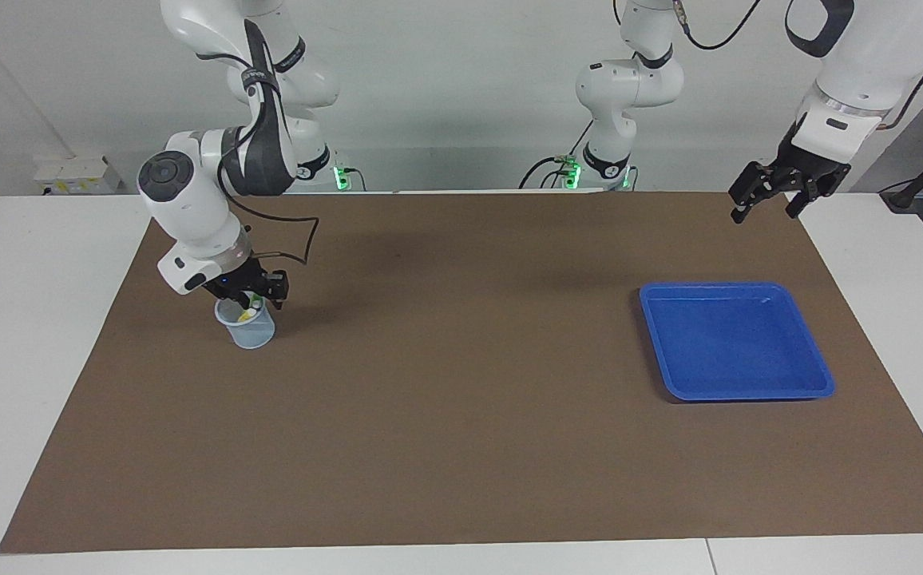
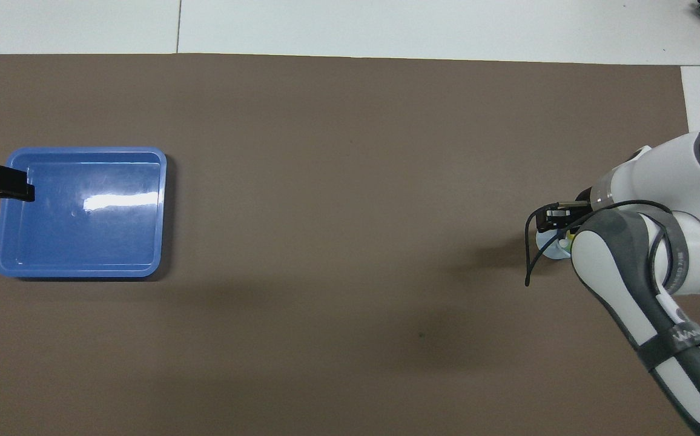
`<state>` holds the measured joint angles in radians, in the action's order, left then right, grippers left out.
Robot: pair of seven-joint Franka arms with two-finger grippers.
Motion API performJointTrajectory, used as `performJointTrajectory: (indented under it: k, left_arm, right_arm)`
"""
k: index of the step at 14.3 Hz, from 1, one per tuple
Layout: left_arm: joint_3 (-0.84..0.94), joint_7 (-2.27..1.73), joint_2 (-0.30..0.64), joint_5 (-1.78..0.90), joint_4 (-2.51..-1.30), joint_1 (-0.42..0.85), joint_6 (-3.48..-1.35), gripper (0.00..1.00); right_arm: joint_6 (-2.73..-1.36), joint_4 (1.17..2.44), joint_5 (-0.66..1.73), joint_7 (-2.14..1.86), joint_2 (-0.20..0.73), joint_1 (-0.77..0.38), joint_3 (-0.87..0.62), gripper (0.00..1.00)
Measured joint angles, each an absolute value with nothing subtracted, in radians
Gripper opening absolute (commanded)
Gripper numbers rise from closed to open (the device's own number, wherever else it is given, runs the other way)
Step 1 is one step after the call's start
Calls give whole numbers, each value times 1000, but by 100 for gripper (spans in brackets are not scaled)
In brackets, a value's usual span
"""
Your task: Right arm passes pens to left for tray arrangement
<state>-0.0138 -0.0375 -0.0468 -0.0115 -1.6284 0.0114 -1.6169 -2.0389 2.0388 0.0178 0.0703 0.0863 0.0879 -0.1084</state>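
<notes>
My right gripper is lowered into the mouth of a small pale translucent cup at the right arm's end of the table. The pens stand in that cup; a green and a yellow one with whitish ends show beside the gripper. In the overhead view the right gripper and arm cover most of the cup. The blue tray lies toward the left arm's end with nothing in it. My left gripper hangs open in the air above the mat's corner by that tray and waits.
A brown mat covers the table between the cup and the tray. White tabletop borders the mat on three sides. A black cable loops from the right wrist beside the cup.
</notes>
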Motion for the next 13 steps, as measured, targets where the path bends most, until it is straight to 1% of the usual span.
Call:
performJointTrajectory:
  k: [3,6,8,10,12,13]
  left_arm:
    - [-13,-38,-47,-15,-1628,11,-1617,100]
    - [-10,-59,-47,-35,-1630,12,-1617,100]
    - [-6,-96,-48,-40,-1634,14,-1617,100]
    - [-1,-119,-52,-47,-1649,24,-1621,100]
    - [3,-145,-57,-110,-1664,25,-1636,100]
    - [1,-158,-60,-150,-1673,23,-1644,100]
  right_arm:
    - [-2040,2039,18,70,86,95,-108,63]
    - [-2040,2039,18,70,86,97,-108,52]
    - [-2039,2040,18,70,86,100,-107,42]
    - [-2039,2042,18,70,86,102,-106,37]
    - [-2040,2042,18,71,86,106,-106,31]
    - [-2040,2042,18,71,86,110,-106,31]
